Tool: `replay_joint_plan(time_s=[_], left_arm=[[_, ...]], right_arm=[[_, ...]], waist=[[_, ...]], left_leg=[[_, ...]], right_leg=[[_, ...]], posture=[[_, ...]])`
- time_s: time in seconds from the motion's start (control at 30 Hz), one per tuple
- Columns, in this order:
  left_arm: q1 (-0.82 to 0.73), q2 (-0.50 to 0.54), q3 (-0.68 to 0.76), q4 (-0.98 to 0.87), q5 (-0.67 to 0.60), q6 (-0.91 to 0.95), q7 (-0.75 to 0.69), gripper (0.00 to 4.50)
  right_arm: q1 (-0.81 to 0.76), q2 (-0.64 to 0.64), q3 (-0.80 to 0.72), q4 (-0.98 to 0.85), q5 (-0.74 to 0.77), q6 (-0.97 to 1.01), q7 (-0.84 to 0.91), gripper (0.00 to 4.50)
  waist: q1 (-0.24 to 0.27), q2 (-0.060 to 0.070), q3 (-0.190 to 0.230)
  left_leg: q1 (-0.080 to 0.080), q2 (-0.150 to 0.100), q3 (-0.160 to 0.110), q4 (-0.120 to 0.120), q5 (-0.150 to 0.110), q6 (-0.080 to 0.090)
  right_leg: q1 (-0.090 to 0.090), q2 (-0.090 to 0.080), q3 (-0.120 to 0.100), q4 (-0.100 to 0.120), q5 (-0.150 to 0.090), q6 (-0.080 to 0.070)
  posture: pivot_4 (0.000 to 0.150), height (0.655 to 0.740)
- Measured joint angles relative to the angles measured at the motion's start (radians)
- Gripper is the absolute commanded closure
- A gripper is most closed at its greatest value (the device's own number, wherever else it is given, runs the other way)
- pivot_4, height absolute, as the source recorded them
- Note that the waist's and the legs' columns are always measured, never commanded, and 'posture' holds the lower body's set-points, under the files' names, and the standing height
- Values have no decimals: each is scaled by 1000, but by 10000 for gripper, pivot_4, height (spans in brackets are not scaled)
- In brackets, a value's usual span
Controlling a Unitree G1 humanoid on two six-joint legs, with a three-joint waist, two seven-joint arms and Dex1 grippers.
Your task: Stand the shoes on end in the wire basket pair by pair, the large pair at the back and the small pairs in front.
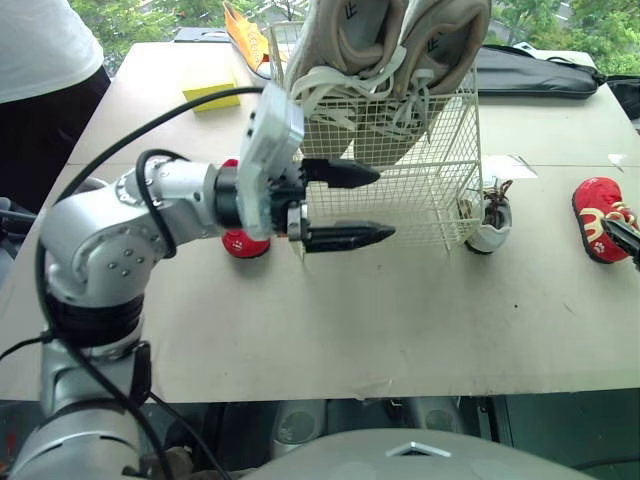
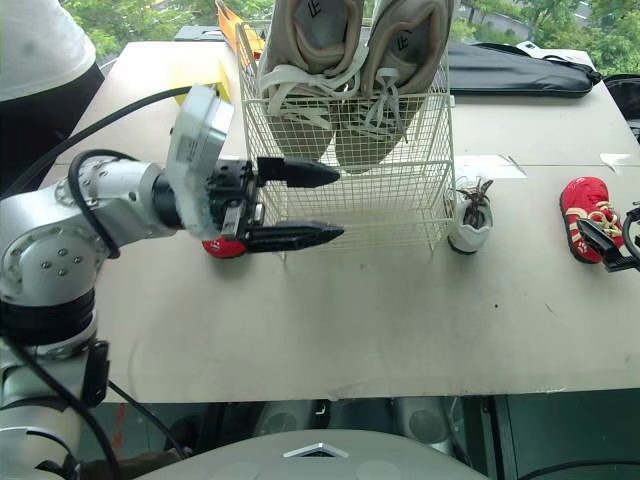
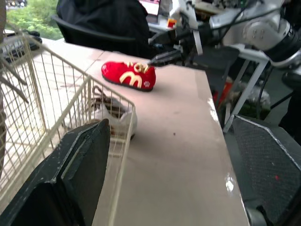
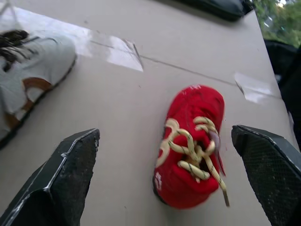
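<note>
Big pair (image 1: pixel 390 40) is in the basket (image 1: pixel 440 160). At its three o'clock the right pincer (image 4: pixel 164 134), wide, faces a red shoe (image 4: pixel 190 146): lower and close next, I'd say. Left pincer (image 1: pixel 385 204) gapes empty.

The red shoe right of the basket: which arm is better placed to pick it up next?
Right, probably: the right gripper is open at the red shoe; the left gripper is by the wire basket.

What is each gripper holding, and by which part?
Nothing. Both are open: the left gripper by the wire basket, the right gripper near the red shoe.
</note>
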Motion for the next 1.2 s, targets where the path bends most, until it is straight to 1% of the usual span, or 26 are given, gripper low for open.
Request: replay_joint_plan(time_s=[0.07,0.13,0.23,0.4,0.5,0.63,0.67,0.7,0.77,0.8,0.83,0.9,0.93,1.0,1.07,1.13,1.2], left_arm=[[-21,-38,-26,7,-1,11,6,318],[-33,-72,-50,18,4,13,1,318],[-40,-98,-82,31,19,13,-13,318],[-50,-105,-94,59,76,-11,-45,318],[-47,-146,-95,60,80,-13,-39,318],[-42,-145,-96,58,89,-15,-47,318],[-33,-141,-95,58,97,-17,-53,0],[-25,-139,-95,58,98,-17,-56,0],[-14,-132,-93,58,99,-17,-63,0],[-13,-131,-93,58,99,-17,-63,0],[-9,-131,-92,57,99,-17,-63,0],[-5,-130,-86,55,99,-17,-63,0],[-5,-130,-84,54,99,-17,-63,0],[-3,-132,-80,54,99,-17,-61,0],[-1,-137,-74,54,99,-17,-56,0],[3,-139,-71,54,99,-17,-51,0],[11,-154,-55,65,88,-14,-37,0]], right_arm=[[-23,1,0,36,-14,29,-13,0],[-91,30,2,90,-15,68,-37,0],[-151,64,25,170,-18,99,-54,0],[-187,82,83,278,-57,104,-57,0],[-214,95,125,311,-79,102,-57,0],[-251,113,159,355,-101,81,-57,0],[-270,127,167,378,-115,59,-60,5352],[-280,131,184,399,-126,42,-60,8325],[-291,133,209,422,-154,5,-56,17972],[-293,133,214,428,-160,-8,-55,21398],[-297,133,232,440,-177,-38,-51,25962],[-298,133,247,450,-200,-78,-47,32570],[-298,133,248,451,-203,-82,-45,33601],[-280,130,249,450,-221,-115,-35,38589],[-248,118,248,433,-243,-154,-25,42087],[-213,97,246,417,-267,-189,-14,43296],[-119,68,182,364,-291,-336,68,43745]], waist=[[-4,0,0],[-8,0,0],[-6,1,1],[-4,4,1],[-4,5,1],[-6,5,1],[-7,6,1],[-6,6,1],[-5,6,1],[-6,6,1],[-6,6,1],[-6,6,1],[-5,6,1],[-5,6,1],[-1,6,1],[1,7,1],[0,10,2]], left_leg=[[0,0,0,0,0,0],[1,0,0,0,0,0],[1,0,-2,-1,0,0],[1,-1,-1,-1,0,0],[1,-1,-1,-1,0,0],[1,-1,-1,-1,0,0],[1,-1,-1,-1,0,0],[1,-1,-1,-1,0,0],[1,-1,-1,-1,0,0],[1,-1,-1,-1,0,0],[1,-1,-1,-1,0,0],[1,-1,0,-1,0,0],[1,-1,0,-1,0,0],[1,-1,0,-1,0,0],[1,-1,-1,-1,0,0],[1,-2,-1,-1,0,0],[0,-2,0,-1,-1,1]], right_leg=[[0,0,1,0,0,0],[0,2,4,0,0,0],[0,2,3,0,0,0],[-1,3,4,0,0,0],[-1,2,4,0,0,0],[-1,3,5,0,0,0],[-1,3,6,0,0,0],[-1,3,6,0,0,0],[-1,3,5,0,0,0],[-1,3,6,0,0,0],[-1,3,6,0,0,0],[-1,3,7,0,0,0],[-1,3,7,0,0,0],[-1,3,7,0,0,0],[-1,3,7,-1,0,1],[-1,3,6,-1,-1,1],[-1,2,7,-1,-1,3]], posture=[[1500,7400],[1500,7400],[1500,7400],[1500,7400],[1500,7400],[1500,7400],[1500,7400],[1500,7400],[1500,7400],[1500,7400],[1500,7400],[1500,7400],[1500,7400],[1500,7400],[1500,7400],[1500,7400],[1500,7400]])
